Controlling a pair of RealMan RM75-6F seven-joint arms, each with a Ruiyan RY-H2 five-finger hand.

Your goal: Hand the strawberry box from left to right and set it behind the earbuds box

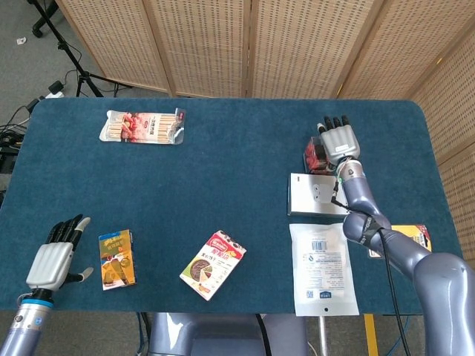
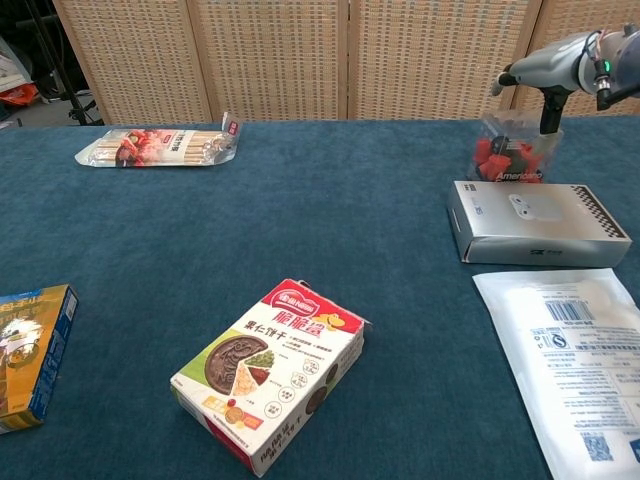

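Observation:
The strawberry box (image 1: 312, 154) (image 2: 510, 157), clear with red capsules inside, lies on the blue table just behind the silver earbuds box (image 1: 312, 194) (image 2: 535, 222). My right hand (image 1: 339, 139) (image 2: 548, 68) hovers over its far side with fingers stretched out and apart. One finger reaches down toward the box top, and I cannot tell whether it touches. My left hand (image 1: 53, 259) rests at the front left corner with spread fingers, holding nothing; only the head view shows it.
A packet of snack sticks (image 1: 142, 126) (image 2: 160, 146) lies at the back left. A yellow-blue box (image 1: 116, 258) (image 2: 25, 355) and a biscuit box (image 1: 213, 265) (image 2: 270, 370) sit near the front. A white pouch (image 1: 322, 268) (image 2: 575, 350) lies in front of the earbuds box.

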